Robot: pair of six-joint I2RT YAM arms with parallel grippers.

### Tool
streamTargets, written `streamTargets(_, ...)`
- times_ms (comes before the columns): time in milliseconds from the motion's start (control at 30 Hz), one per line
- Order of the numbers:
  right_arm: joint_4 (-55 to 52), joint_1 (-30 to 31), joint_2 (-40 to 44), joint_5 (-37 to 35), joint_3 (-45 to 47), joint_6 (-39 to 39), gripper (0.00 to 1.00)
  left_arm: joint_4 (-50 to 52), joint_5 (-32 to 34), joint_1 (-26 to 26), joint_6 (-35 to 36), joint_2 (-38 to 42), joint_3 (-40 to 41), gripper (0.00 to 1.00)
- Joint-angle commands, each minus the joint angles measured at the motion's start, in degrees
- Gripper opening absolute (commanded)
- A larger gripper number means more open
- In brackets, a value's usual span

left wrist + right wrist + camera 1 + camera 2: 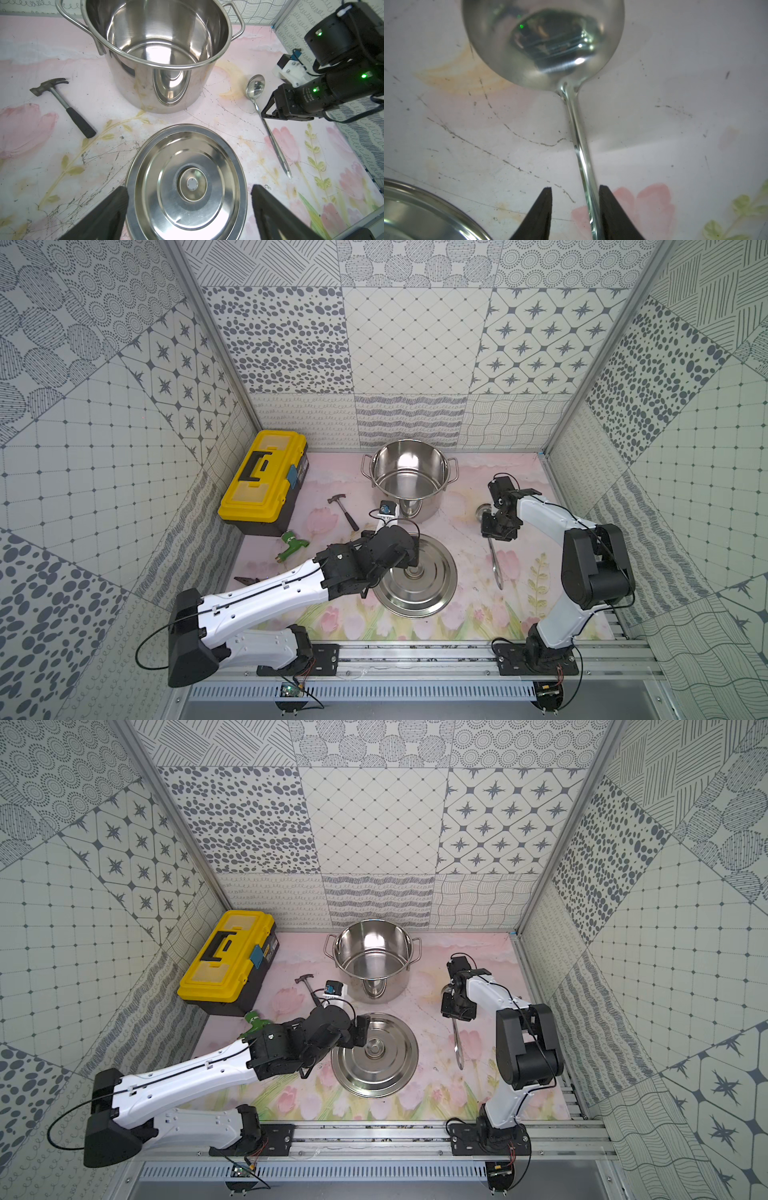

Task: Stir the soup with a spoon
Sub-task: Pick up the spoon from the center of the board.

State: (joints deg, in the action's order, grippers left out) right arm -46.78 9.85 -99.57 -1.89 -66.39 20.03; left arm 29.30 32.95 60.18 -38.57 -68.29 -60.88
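Far left: the yellow plastic toolbox (259, 479) with a black handle sits shut at 10 o'clock on the pink floral counter (457, 531), out of play.
Hammer: the small black-handled hammer (345, 512) lies flat at about 9 o'clock from the counter's middle, and this job doesn't need it.
Left gripper: the left gripper (189, 190) hangs over the knob of the flat round steel lid (432, 585), jaws wide apart, holding nothing.
Lid: it's off and lying flat at the counter's middle, so that step is done.
Pot: the large shiny steel stockpot (409, 483) with two loop handles stands upright at 12 o'clock from the lid. It's open and dry inside, with no liquid to be seen.
Ladle: the all-steel ladle (493, 560), with its small round bowl and long thin handle, lies flat on the counter at 4 o'clock from the stockpot. Its bowl is at the 12 o'clock end, well apart from the pot.
Right gripper: the right gripper (575, 188) is down at the handle just behind the bowl, jaws either side of it. One finger is against the steel and a gap shows at the other, so it's not clamped yet.
Done so far: the pot is uncovered and the right gripper straddles the ladle.
Left to do: pinch, lift, carry toward 10 o'clock over the rim, dip and stir. By my read, the stirring itself hasn't begun.
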Motion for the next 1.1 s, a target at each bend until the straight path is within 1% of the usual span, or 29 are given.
streamTargets(0, 0.4, -0.6, -1.9, 0.3, -1.8, -3.8, 0.39, 4.7, 2.4, -0.5, -0.6, 2.1, -0.1, 0.96)
streamTargets(67, 0.4, -0.9, -2.9, 0.0, -2.1, -5.0, 0.36, 4.5, 2.1, -0.9, -1.0, 2.3, 0.0, 0.97)
streamTargets(200, 0.4, -1.3, -4.6, -0.1, -2.4, -5.9, 0.35, 3.7, 1.5, -1.4, -0.8, 2.2, -0.4, 0.97)
streamTargets(367, 0.4, -1.3, -5.6, -0.5, -2.0, -6.0, 0.34, 3.2, 0.6, -2.1, 0.1, 1.4, -1.0, 0.97)
streamTargets(633, 0.5, -0.9, -8.1, -1.0, -1.0, -4.6, 0.3, 2.7, -0.3, -2.7, 0.6, 0.2, -2.0, 0.97)
streamTargets(867, 1.8, 0.7, -8.6, -1.1, 1.4, -2.2, 0.18, 2.3, -0.3, -2.7, 0.8, -0.2, -2.5, 0.97)
streamTargets(1067, 2.6, 0.8, -6.7, -1.4, 2.8, -0.8, 0.02, 2.1, -1.3, -2.7, 0.9, -0.9, -3.4, 0.97)
